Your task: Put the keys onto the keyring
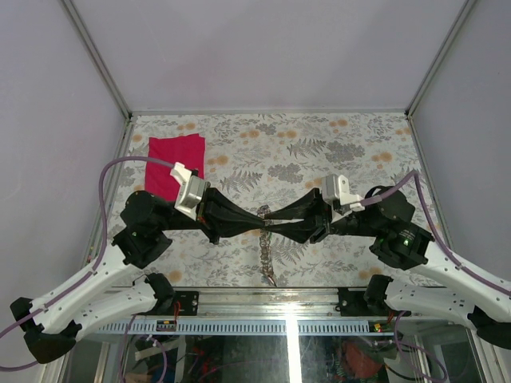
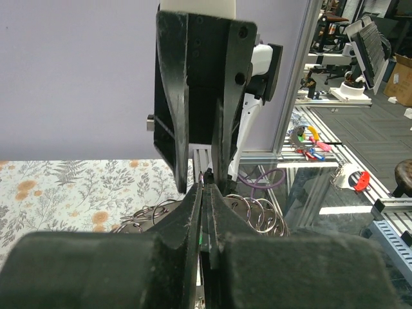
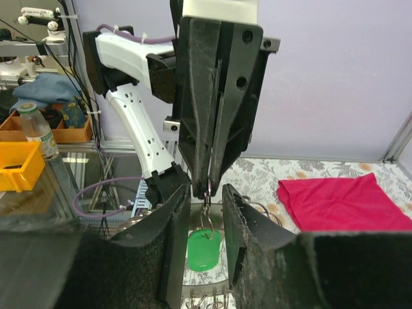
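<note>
Top external view has my two arms meeting tip to tip over the middle of the leaf-and-flower patterned table (image 1: pixel 343 152). My left gripper (image 1: pixel 257 225) is clamped fully together. My right gripper (image 1: pixel 267 223) faces it, fingers parted.

From the right wrist camera, a thin silver wire ring (image 3: pixel 207 219) comes straight out from between the left fingertips, which look pinched on it. A small key with a flat green plastic head (image 3: pixel 203 250) hangs from that ring. The green head sits in the gap between my right fingers (image 3: pixel 177 238). I cannot tell whether either pad touches it.

From the left wrist camera, my own fingers are pressed flat against each other, with a sliver of green showing in the seam between them.

A chain of linked silver metal rings (image 1: pixel 266 255) trails from the meeting point toward the near table edge. A folded red cloth (image 1: pixel 176 163) lies at the far left, well apart from both grippers.
</note>
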{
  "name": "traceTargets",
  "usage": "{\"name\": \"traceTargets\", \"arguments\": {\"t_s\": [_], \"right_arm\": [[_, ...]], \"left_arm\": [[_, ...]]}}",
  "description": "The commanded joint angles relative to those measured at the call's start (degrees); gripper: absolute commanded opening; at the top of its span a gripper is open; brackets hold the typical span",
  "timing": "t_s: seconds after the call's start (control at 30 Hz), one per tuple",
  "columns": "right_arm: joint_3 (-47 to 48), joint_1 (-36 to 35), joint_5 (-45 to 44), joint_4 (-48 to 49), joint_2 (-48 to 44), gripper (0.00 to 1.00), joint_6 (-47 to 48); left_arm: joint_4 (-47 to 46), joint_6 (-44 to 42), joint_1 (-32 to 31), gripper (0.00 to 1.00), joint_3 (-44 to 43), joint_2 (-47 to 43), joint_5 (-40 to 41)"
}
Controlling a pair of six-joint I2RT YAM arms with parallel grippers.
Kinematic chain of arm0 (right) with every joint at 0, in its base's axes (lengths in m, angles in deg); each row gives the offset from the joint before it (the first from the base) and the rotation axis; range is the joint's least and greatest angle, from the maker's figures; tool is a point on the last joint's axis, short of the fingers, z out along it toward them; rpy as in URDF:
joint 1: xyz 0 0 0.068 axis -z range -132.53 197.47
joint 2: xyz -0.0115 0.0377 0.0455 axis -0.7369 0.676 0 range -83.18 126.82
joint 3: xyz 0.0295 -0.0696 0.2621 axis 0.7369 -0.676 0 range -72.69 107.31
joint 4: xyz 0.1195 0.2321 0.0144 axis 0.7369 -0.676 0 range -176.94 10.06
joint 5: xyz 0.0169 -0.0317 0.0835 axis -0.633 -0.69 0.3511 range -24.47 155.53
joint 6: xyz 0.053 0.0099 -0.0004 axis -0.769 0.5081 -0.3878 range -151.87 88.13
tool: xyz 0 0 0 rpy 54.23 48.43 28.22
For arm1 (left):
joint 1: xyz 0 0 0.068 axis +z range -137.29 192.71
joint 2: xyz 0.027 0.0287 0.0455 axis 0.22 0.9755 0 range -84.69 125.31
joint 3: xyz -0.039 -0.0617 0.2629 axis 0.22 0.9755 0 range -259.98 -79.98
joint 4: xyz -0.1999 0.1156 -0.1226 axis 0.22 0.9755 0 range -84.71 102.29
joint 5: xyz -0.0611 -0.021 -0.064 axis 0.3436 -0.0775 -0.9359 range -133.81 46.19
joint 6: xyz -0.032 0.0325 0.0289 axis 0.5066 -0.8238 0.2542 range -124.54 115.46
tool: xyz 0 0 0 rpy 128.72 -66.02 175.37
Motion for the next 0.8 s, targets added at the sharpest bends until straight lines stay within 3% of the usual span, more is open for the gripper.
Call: {"name": "traceTargets", "arguments": {"t_s": [0.0,0.3,0.77], "right_arm": [[-0.1,-0.2,0.8,4.1,0.0,0.33,-0.8],[-0.8,-0.2,-0.1,3.6,-1.3,0.29,-1.0],[-0.6,-0.2,0.3,3.3,-0.7,0.12,-1.5]], "left_arm": [[-5.7,-0.3,-0.2,0.0,-3.4,-0.7,-0.5],[-5.0,-0.9,-0.2,0.0,-3.6,-1.2,-0.3],[-4.5,-1.1,-0.2,0.0,-4.2,-1.0,-0.6]]}}
